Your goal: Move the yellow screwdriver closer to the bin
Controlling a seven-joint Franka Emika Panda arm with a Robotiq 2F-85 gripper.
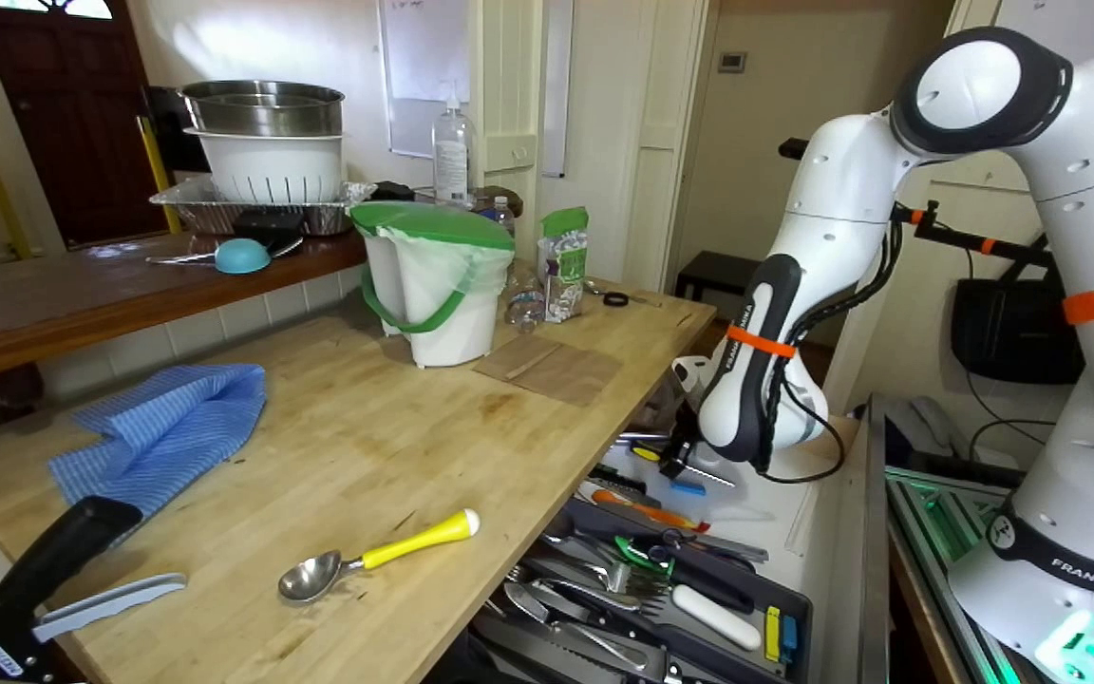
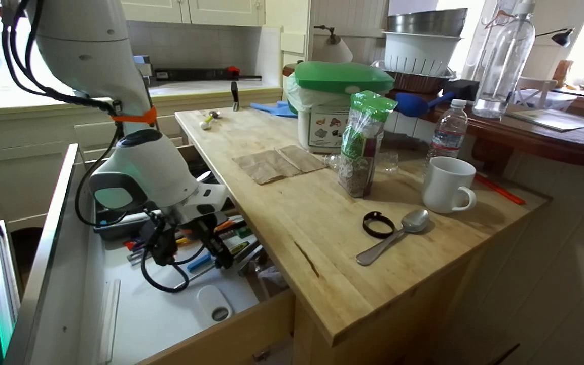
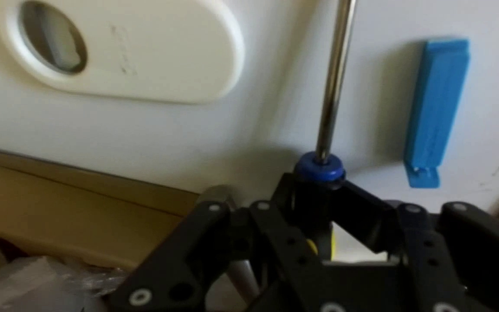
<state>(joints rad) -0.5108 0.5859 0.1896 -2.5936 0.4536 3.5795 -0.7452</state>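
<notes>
The yellow screwdriver (image 1: 646, 452) has a yellow and black handle, a blue collar and a metal shaft. My gripper (image 1: 674, 464) is shut on its handle inside the open drawer. In the wrist view the fingers (image 3: 314, 195) close round the black part just behind the blue collar (image 3: 320, 168). The shaft's shadow falls beside it on the drawer floor, so it seems held a little above. In an exterior view the gripper (image 2: 220, 253) partly hides the screwdriver (image 2: 239, 248). The bin (image 1: 452, 309), white with a white liner and green lid, stands on the worktop; it also shows there (image 2: 306, 126).
The drawer (image 2: 61, 299) holds a white oval device (image 2: 215, 303), a blue clip (image 3: 438, 104) and a cutlery tray (image 1: 799, 617). The worktop edge borders it. On top are brown paper (image 1: 552, 369), a green bag (image 2: 365, 147), a mug (image 2: 446, 185) and a yellow-handled scoop (image 1: 419, 541).
</notes>
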